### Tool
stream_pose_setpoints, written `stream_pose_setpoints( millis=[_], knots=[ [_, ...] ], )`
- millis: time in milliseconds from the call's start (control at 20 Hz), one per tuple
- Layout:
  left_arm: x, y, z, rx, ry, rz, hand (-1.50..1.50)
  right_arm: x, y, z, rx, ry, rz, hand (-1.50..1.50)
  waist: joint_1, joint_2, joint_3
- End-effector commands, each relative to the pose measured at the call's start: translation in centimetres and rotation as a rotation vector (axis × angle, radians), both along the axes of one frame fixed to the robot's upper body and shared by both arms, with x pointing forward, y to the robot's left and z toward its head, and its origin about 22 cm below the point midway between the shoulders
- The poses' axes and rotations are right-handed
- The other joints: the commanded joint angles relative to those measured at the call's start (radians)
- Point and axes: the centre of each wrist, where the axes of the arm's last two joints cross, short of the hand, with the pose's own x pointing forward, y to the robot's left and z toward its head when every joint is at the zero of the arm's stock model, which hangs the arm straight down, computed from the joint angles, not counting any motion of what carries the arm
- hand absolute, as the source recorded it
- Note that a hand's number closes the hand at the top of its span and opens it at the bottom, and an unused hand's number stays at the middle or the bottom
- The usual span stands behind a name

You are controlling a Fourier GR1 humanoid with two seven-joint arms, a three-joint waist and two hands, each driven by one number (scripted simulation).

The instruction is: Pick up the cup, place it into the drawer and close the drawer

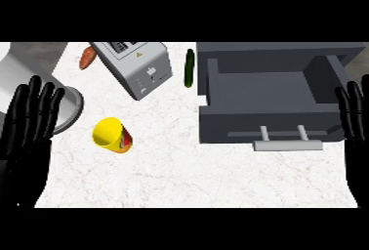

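A: Which step is shown?

B: The opening one. The yellow cup (112, 135) stands upright on the white marbled bench (202, 176), left of the open grey drawer (274, 95). The left robot hand (30, 119) and right robot hand (355, 114) rest at the edges, fingers straight and spread.

A: And next?

B: Probably a reach by the nearer left hand to the cup.

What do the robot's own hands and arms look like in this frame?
Both the left hand and the right hand are plain black, with long slender fingers; no markings or cables show. The left runs down into a black wrist. The forearms themselves do not show here.
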Motion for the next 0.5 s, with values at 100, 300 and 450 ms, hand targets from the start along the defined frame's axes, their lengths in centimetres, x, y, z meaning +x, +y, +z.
stream_pose_setpoints(
  millis=[100,300,450],
  knots=[
    [0.7,1.3,0.0,0.007,-0.005,-0.299,-1.5,-0.1,0.3,0.2,0.017,-0.013,0.054,-1.5,-0.001,0.02,-0.038],
    [2.3,2.4,-3.3,-0.135,0.239,-0.486,-1.5,0.2,1.4,-1.1,-0.039,0.126,0.181,-1.5,-0.013,0.04,-0.041],
    [4.4,6.4,-2.8,-0.181,0.268,-0.52,-1.5,1.0,0.7,-0.2,-0.051,0.155,0.193,-1.5,-0.007,0.031,-0.038]
  ],
)
